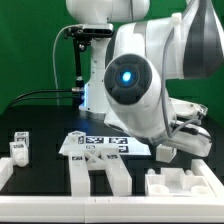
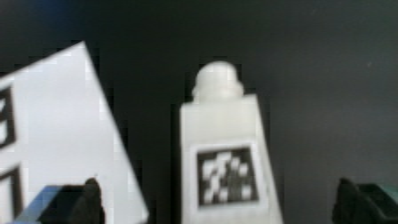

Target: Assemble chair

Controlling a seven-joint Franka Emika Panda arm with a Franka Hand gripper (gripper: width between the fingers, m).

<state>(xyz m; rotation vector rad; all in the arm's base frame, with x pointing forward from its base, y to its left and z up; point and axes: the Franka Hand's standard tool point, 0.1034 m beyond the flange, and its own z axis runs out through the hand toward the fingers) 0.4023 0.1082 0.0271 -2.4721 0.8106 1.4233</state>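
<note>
In the wrist view a white chair leg [image 2: 222,130] with a rounded peg on its end and a black-and-white tag lies on the black table. My gripper [image 2: 221,205] is open, with one dark fingertip on each side of the leg and clear of it. In the exterior view the gripper [image 1: 184,143] hangs low over the table on the exterior view's right, and the arm hides most of the leg. A white chair piece with prongs [image 1: 100,176] lies at the front centre. Another blocky white piece [image 1: 185,186] lies at the front right.
The marker board [image 1: 95,143] lies flat mid-table; its corner shows beside the leg in the wrist view [image 2: 63,140]. Small white chair pieces [image 1: 20,148] stand at the exterior view's left. The arm's large body [image 1: 135,80] fills the middle.
</note>
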